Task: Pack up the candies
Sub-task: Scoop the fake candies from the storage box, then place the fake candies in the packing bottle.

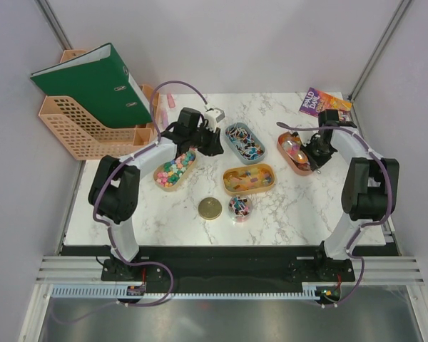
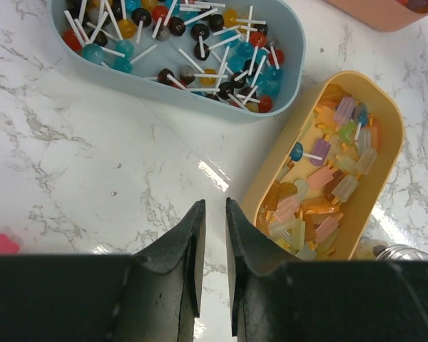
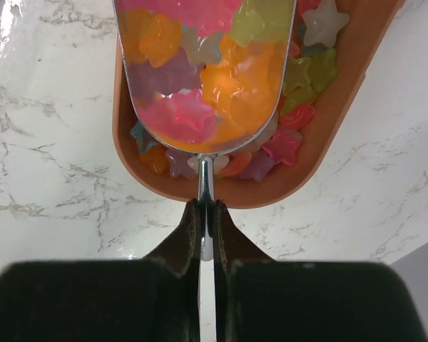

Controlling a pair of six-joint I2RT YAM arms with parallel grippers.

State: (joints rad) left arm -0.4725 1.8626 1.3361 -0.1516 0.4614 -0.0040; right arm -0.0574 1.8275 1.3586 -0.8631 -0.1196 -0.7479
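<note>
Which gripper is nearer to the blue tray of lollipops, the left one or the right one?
Left. The left gripper hovers just beside the blue tray. The right gripper is farther off, holding the scoop over the orange tray of star candies.

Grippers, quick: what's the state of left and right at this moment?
Left gripper: jaws slightly apart, holding nothing.
Right gripper: shut on the scoop handle, scoop loaded with candies.
</note>
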